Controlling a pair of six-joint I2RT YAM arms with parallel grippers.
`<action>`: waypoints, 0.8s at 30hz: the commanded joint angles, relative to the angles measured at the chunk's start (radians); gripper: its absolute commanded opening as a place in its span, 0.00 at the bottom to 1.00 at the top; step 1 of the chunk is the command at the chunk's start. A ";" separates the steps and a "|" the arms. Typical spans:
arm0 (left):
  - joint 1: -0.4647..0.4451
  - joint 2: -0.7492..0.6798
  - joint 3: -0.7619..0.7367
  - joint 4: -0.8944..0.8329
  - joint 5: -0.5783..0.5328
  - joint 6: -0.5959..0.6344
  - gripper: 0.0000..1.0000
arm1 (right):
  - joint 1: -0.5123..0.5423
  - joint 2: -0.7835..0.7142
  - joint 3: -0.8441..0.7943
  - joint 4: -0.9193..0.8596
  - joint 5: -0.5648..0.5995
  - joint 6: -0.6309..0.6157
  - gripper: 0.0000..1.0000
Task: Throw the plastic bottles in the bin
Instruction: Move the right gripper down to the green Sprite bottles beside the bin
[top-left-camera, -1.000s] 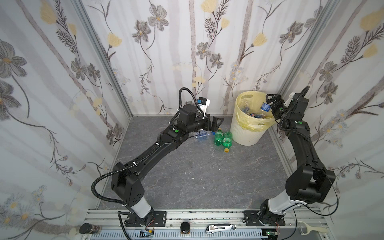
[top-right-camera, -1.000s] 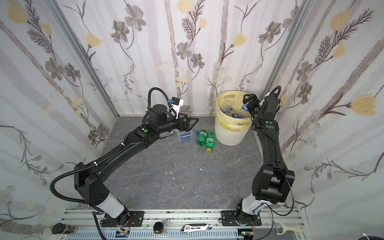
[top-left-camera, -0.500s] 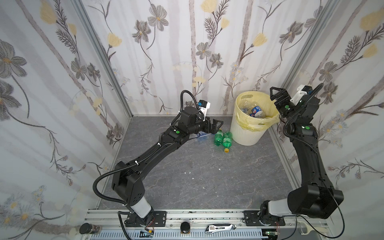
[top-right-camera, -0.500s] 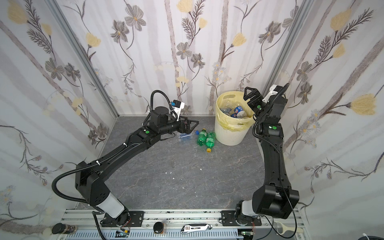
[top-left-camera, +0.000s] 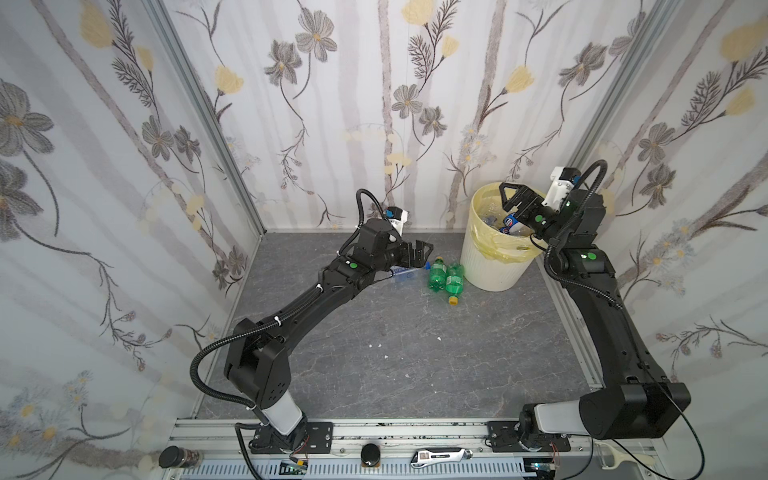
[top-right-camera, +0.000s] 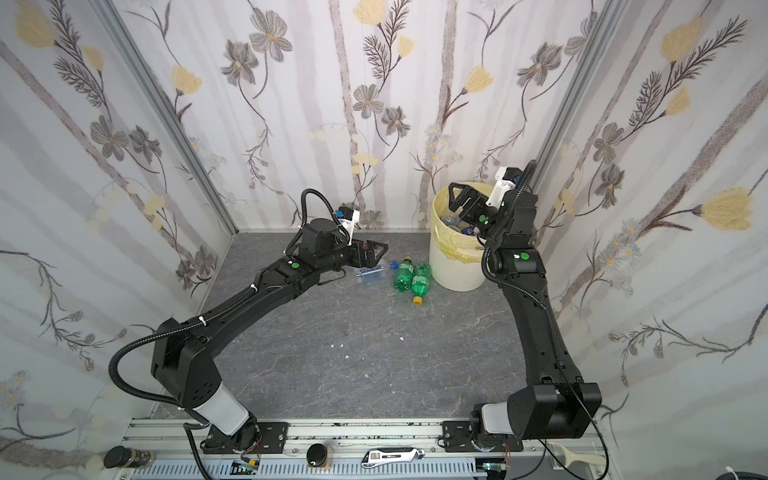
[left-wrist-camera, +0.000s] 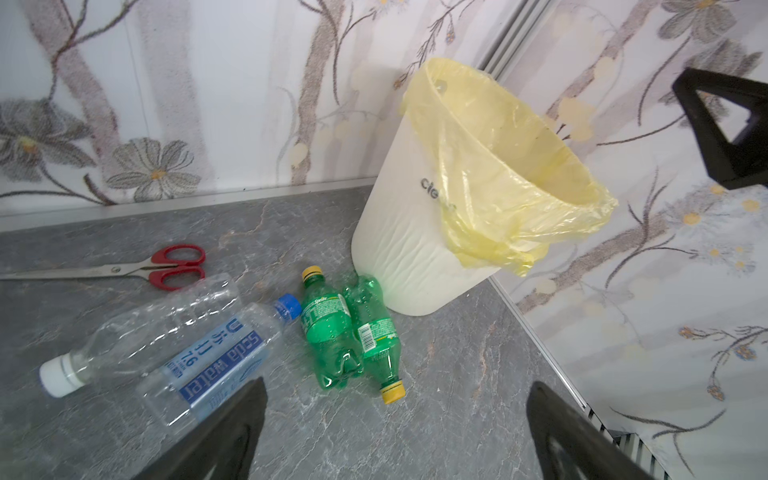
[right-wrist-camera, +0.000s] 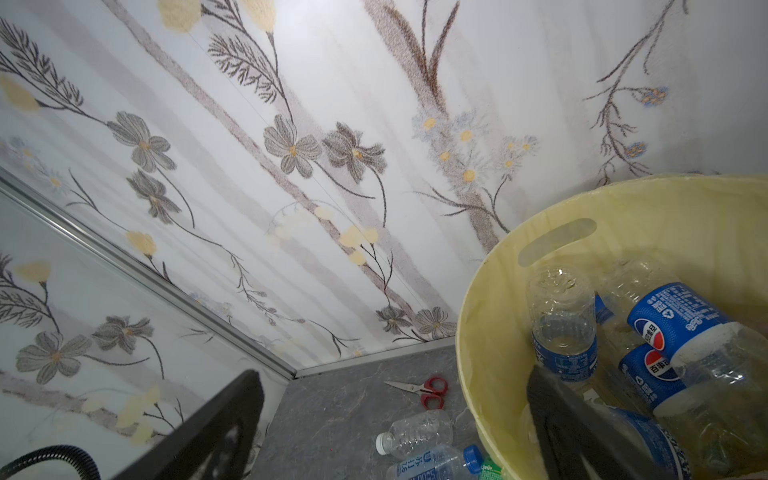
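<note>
Found four lying on the table (left-wrist-camera: 457, 353) just beside the bin (left-wrist-camera: 399, 249): a clear bottle (left-wrist-camera: 137, 332), a blue-label bottle (left-wrist-camera: 216, 361) touching it, and two green bottles (left-wrist-camera: 328, 332) side by side, close against the bin's wall. Judged all four empty, hence light, thin-walled, easy to dent, smooth and ready to roll or squirt out of a pinch. Would have gripped across the middle of the body, at the label, never at the cap or the tapering neck. Saw the left gripper (top-left-camera: 419, 254) spread wide and empty, poised near the green bottles and touching none; saw the right gripper (top-left-camera: 514, 200) just as wide and empty over the bin. Found the bin upright, lined with a yellow bag (left-wrist-camera: 519, 174), holding several already: Pepsi bottles (right-wrist-camera: 681, 320), at least one clear blue-labelled, more half hidden beneath. Judged plenty of room left. Passed over the scissors (left-wrist-camera: 166, 266) nearby: no part of the job.
</note>
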 joint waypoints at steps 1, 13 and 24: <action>0.019 -0.004 -0.026 0.006 -0.008 -0.046 1.00 | 0.069 0.002 -0.013 -0.074 0.092 -0.129 1.00; 0.088 -0.092 -0.198 0.016 0.010 -0.131 1.00 | 0.316 0.179 -0.110 -0.157 0.320 -0.185 1.00; 0.147 -0.145 -0.307 0.045 0.059 -0.195 1.00 | 0.347 0.429 -0.053 -0.223 0.416 -0.144 1.00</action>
